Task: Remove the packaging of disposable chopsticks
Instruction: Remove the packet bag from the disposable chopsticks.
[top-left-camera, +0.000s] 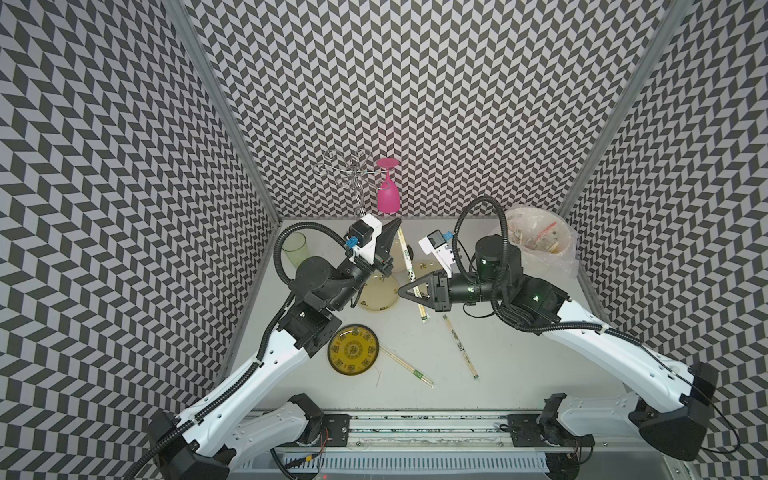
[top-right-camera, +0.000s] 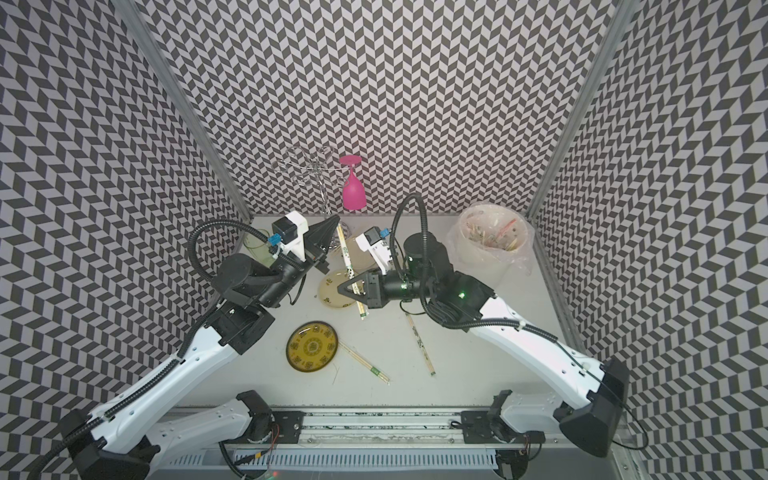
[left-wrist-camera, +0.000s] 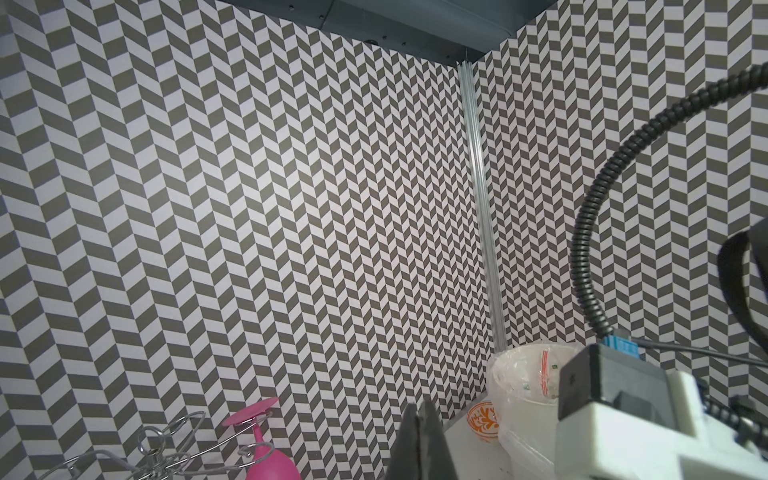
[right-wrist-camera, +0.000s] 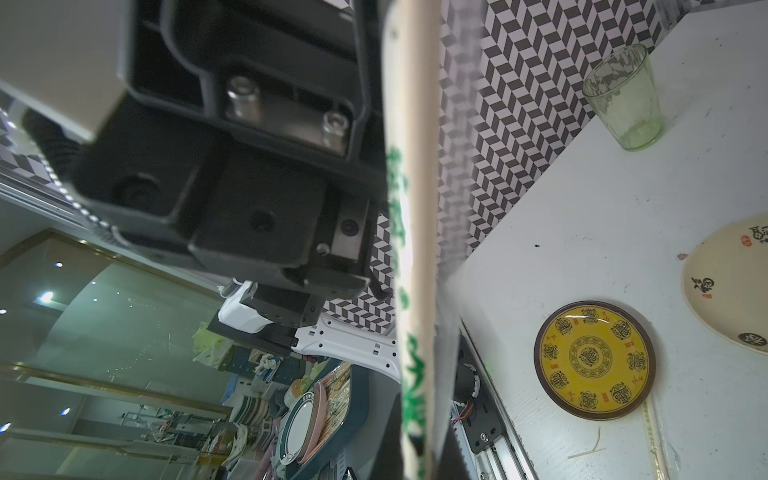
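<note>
I see the left gripper (top-left-camera: 397, 222) pinched shut on the far end of a long narrow clear plastic sleeve (top-left-camera: 404, 249) of pale wooden chopsticks (right-wrist-camera: 415, 166), held in the air beyond the round yellow dark-rimmed plate (top-left-camera: 353, 350). The right gripper (top-left-camera: 401, 291), jaws closed tight, clamps the same sleeve lower down, nearer that plate.

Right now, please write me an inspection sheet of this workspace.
Surface: grey table, scuffed.
Job's things: raised sleeved pair, held between both grippers; green-banded sleeved pair beside the yellow plate; third sleeved pair flat near the table's middle.
Clutter: cream plate, green glass, pink goblet hung upside down on wire rack, lined bin.
Grippers: left gripper shut on the raised sleeved pair's far end; right gripper shut farther down it.
Cables: black conduit loops over each arm.
Surroundings: chevron walls on three sides.
</note>
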